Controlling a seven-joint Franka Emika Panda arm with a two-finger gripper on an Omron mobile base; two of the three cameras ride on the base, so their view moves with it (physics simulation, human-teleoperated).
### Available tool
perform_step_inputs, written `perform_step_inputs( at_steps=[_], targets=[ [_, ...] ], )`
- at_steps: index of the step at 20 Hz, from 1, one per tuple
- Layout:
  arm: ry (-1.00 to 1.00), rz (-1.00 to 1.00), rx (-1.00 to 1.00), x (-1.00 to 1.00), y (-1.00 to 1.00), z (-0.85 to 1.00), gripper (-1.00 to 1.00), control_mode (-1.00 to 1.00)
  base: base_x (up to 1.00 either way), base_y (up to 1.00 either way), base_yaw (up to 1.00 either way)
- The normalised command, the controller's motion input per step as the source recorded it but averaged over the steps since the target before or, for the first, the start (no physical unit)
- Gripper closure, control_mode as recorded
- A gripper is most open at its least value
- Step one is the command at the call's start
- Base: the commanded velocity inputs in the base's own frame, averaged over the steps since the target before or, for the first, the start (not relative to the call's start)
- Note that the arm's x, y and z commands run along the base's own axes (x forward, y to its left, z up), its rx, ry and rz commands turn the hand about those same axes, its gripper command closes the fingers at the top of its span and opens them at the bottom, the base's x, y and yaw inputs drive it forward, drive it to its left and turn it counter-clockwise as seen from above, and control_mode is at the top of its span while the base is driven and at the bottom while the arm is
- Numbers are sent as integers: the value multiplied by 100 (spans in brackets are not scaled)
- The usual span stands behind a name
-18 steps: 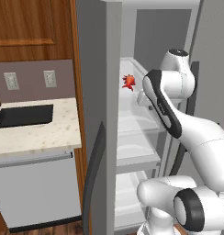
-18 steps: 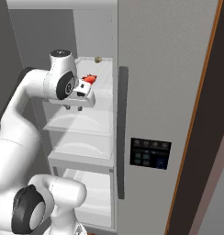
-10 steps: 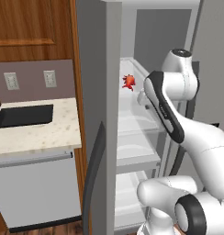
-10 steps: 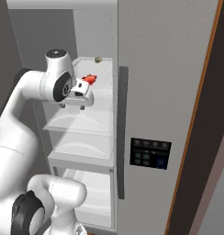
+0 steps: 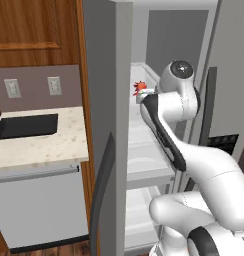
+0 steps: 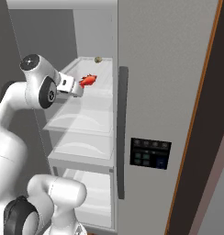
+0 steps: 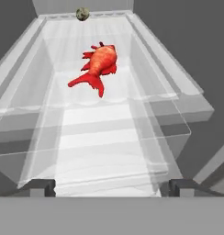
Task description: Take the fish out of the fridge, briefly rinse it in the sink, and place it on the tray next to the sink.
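Observation:
The red-orange fish point(image 7: 100, 64) lies on an upper white shelf inside the open fridge point(image 5: 109, 100), tail toward the hand. From the sides, the fish point(image 5: 140, 88) point(image 6: 88, 80) rests just past the hand. My gripper point(image 7: 112, 186) is open, its two fingertips point(image 7: 38, 187) far apart with nothing between them, a short way in front of the fish. In the right base view the gripper point(image 6: 77, 89) points into the fridge at shelf height. A flat black tray point(image 5: 26, 125) sits on the counter to the left. The sink is out of view.
A small round brownish object point(image 7: 82, 13) point(image 6: 98, 59) sits at the back of the same shelf. The open grey fridge door point(image 5: 106, 190) stands left of the arm, and the other door point(image 6: 155, 92) with its dark dispenser panel point(image 6: 150, 153) to its right. A white dishwasher front point(image 5: 39, 205) is under the speckled counter point(image 5: 49, 145).
The jaws have opened wide. The hand has moved a little closer to the fish, which lies where it did on the shelf.

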Motion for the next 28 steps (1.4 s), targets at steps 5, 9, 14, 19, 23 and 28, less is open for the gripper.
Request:
perform_step_inputs(
  at_steps=[5, 9, 14, 19, 23, 28],
  targets=[
    [-18, -29, 6, 87, 38, 36, -100, -100, 0, 0, 0],
    [-5, -14, 16, 73, 3, 18, -100, -100, 0, 0, 0],
    [1, 1, 2, 10, -27, 0, -100, -100, 0, 0, 0],
    [2, 16, 0, 0, -43, -5, -100, -100, 0, 0, 0],
    [0, 2, 0, 1, -1, -1, -100, -100, 0, 0, 0],
    [10, 0, 0, 70, 4, -1, -100, -100, 0, 0, 0]
  ],
)
